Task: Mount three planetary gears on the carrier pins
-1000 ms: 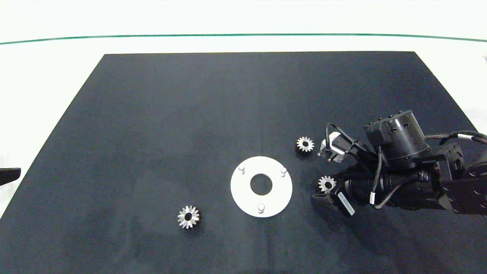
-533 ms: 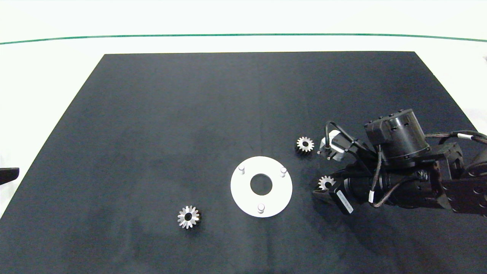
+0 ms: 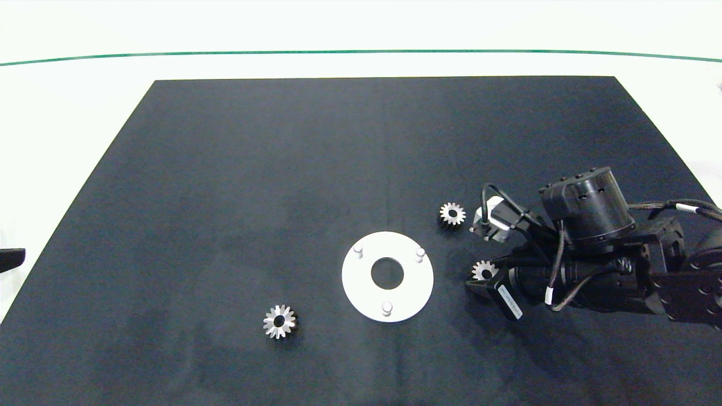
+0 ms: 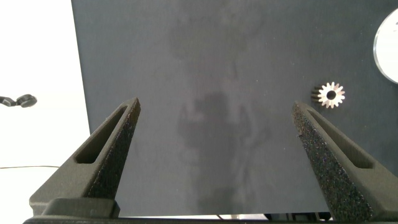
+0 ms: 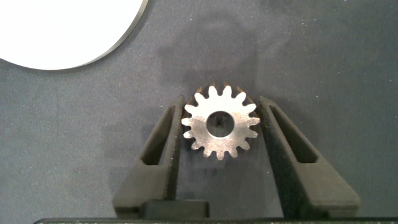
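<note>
Right gripper (image 5: 221,127) clasps gear (image 5: 220,130); white disc (image 5: 62,31) nearby.

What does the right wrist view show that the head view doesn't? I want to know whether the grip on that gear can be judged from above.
Only the right wrist view shows the right gripper with a finger pressed to each side of the gear, whose face and centre hole are fully visible. Only the head view shows the three pins all bare, two more gears lying loose on the black mat, and the left gripper parked at the mat's left edge. Both show the white disc and the gripped gear.
</note>
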